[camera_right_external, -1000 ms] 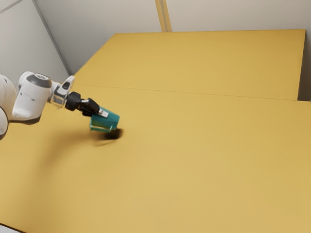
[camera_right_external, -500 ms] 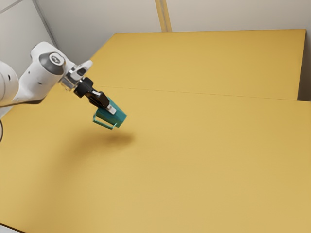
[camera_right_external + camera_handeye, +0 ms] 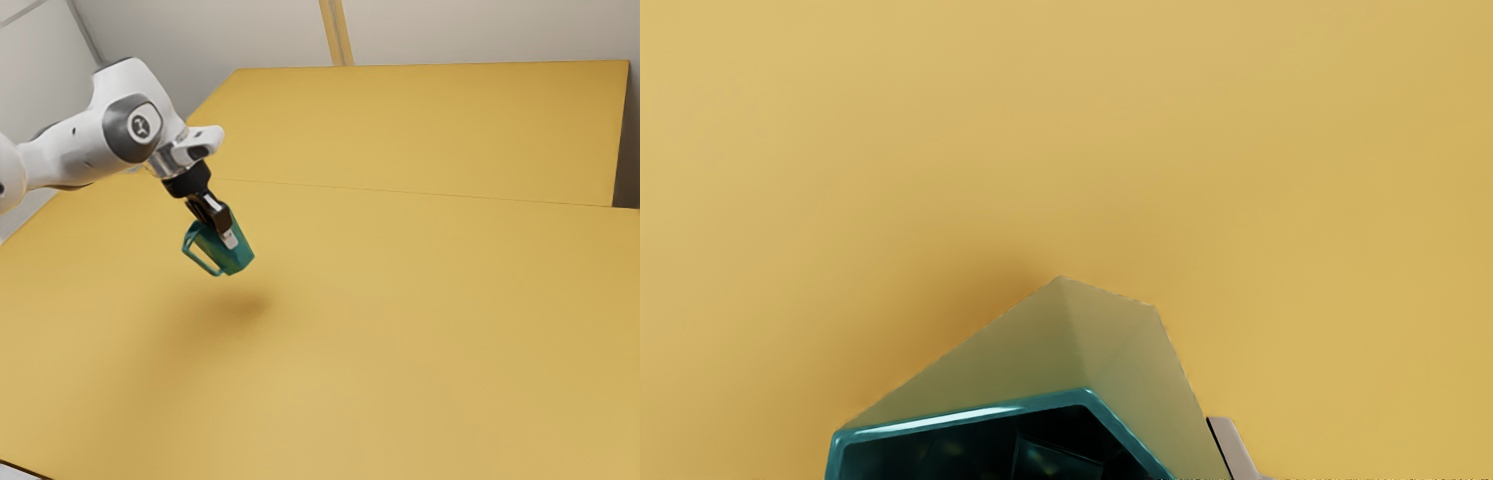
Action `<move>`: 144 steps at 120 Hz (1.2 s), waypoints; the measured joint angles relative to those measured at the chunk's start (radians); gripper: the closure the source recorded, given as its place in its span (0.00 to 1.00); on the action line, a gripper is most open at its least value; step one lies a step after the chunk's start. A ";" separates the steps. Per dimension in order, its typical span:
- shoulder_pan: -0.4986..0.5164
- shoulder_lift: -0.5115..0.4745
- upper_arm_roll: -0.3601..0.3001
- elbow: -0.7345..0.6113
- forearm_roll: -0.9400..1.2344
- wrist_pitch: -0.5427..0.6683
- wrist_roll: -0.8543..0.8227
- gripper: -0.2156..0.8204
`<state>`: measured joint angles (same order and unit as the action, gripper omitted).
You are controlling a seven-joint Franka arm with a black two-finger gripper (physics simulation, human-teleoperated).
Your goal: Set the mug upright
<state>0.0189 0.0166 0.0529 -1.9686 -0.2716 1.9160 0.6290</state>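
The black gripper (image 3: 226,238) reaches down from the arm in the exterior view, shut on the teal mug (image 3: 238,257). The mug hangs in the air above the yellow table, tilted, its handle toward the exterior view's left and its base low toward the right. In the wrist view the gripper (image 3: 1033,467) holds the mug (image 3: 960,415), whose angular rim and dark inside face the camera. One fingertip (image 3: 1230,443) lies against the mug's outer wall; the other is hidden there.
The yellow table (image 3: 420,330) spreads under and around the mug, with the mug's soft shadow on it below. A pale wall (image 3: 480,30) stands behind the table.
The mug has come up off its shadow in my grip and turned to a steeper tilt. My hand has swung to point more downward, with the arm's wrist higher and farther toward the exterior view's right.
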 joint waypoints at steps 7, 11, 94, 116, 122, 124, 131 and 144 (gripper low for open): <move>-0.017 -0.010 -0.003 -0.014 0.032 0.010 -0.031 0.97; -0.025 -0.016 -0.007 -0.028 0.045 0.019 -0.048 0.97; -0.036 -0.067 -0.060 -0.260 0.290 0.325 -0.387 0.96; -0.056 -0.102 -0.081 -0.311 0.306 0.371 -0.465 0.97; -0.058 -0.109 -0.085 -0.324 0.307 0.379 -0.484 0.97; -0.057 -0.111 -0.086 -0.328 0.308 0.381 -0.490 0.97; -0.054 -0.120 -0.089 -0.339 0.309 0.387 -0.510 0.97; -0.051 -0.136 -0.099 -0.359 0.310 0.394 -0.548 0.97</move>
<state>-0.0317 -0.1195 -0.0464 -2.3273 0.0388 2.3104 0.0812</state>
